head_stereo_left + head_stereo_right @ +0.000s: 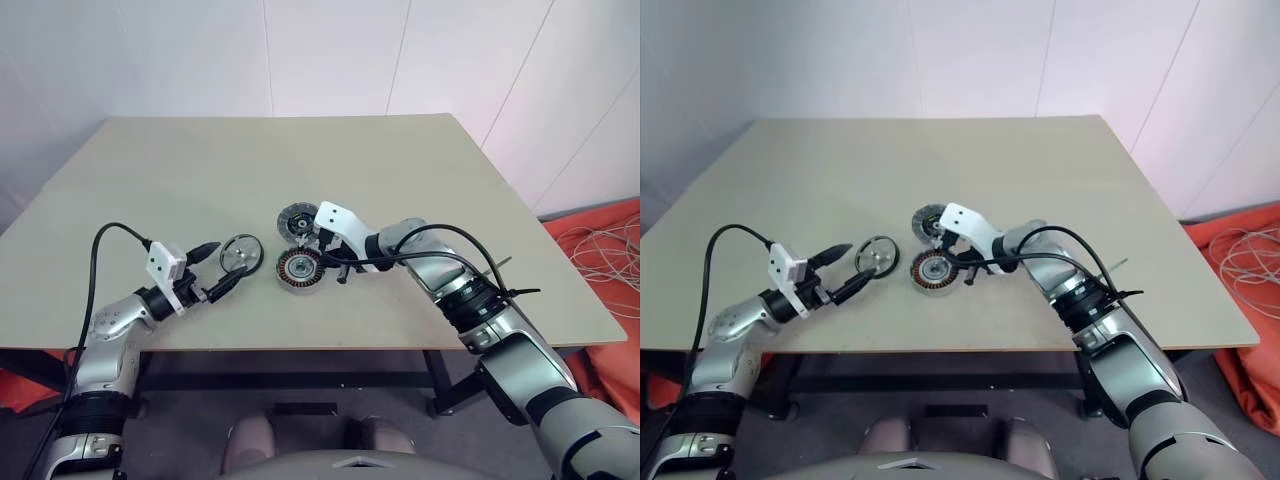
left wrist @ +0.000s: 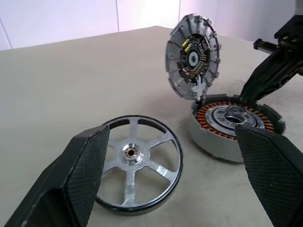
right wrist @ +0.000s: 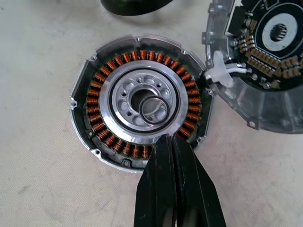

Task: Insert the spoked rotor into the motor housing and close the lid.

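Note:
The spoked rotor (image 2: pixel 137 165) stands tilted on the table, silver spokes up, black rim around it. My left gripper (image 1: pixel 222 265) is open just beside it, one finger (image 2: pixel 85 175) on each side of the view toward it. The motor housing (image 3: pixel 142 101) sits to the rotor's right, with copper windings around a silver centre on which a tiny thin ring (image 3: pixel 154 109) rests. The lid (image 2: pixel 194 56) stands tilted up at the housing's far edge, circuit side showing, joined to it by white wires. My right gripper (image 3: pixel 169 142) is shut, with its tips over the housing's near rim and nothing between them.
The beige table (image 1: pixel 200 170) stretches wide behind the parts. Its front edge runs just below both arms. An orange sheet with white cables (image 1: pixel 600 250) lies on the floor at the right.

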`<state>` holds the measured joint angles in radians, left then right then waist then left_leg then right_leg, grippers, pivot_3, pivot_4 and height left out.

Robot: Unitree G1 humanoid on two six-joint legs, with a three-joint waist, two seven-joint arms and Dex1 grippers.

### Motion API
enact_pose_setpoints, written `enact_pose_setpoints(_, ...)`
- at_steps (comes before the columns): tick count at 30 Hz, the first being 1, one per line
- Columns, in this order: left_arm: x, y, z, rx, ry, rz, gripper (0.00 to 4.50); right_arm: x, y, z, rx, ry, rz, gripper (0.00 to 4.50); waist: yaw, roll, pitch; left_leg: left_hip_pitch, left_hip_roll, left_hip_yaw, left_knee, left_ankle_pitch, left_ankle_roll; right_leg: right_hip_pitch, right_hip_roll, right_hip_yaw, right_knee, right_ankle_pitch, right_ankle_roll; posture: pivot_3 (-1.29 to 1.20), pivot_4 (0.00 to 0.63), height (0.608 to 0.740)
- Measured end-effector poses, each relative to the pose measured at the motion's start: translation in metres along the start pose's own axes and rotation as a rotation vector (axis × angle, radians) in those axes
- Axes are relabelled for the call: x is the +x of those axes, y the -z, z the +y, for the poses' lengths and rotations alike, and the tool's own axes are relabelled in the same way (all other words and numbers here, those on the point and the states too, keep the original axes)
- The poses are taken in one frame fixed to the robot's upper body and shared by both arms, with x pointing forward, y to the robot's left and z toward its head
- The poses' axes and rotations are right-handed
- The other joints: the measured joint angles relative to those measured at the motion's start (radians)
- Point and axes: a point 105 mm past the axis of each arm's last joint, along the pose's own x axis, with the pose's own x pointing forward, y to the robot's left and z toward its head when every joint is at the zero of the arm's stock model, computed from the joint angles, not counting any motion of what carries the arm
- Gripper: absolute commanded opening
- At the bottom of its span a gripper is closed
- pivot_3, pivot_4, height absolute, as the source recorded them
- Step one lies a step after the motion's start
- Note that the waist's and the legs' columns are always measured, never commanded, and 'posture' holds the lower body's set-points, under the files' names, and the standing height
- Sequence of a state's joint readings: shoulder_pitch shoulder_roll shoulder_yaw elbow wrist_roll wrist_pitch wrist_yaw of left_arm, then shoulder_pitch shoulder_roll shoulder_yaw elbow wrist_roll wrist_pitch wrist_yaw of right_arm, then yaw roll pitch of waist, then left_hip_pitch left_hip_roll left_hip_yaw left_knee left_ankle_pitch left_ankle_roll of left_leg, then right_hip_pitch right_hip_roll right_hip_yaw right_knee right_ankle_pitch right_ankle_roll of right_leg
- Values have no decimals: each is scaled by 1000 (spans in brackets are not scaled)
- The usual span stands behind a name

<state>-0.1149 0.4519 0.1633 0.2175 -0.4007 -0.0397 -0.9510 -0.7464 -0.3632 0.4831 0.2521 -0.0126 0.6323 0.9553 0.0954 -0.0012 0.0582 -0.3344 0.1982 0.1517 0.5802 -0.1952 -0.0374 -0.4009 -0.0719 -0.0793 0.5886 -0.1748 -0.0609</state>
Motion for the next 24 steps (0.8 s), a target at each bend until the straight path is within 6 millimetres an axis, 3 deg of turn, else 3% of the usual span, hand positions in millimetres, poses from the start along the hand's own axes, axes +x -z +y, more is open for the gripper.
enact_pose_setpoints(24,1,-5,-1,16,0,-10,4500,11,-13,3,-34,-18,-16,27,-1,0,0,0,0,0,0,0,0,0,0,0,0,0,0,0,0,740)
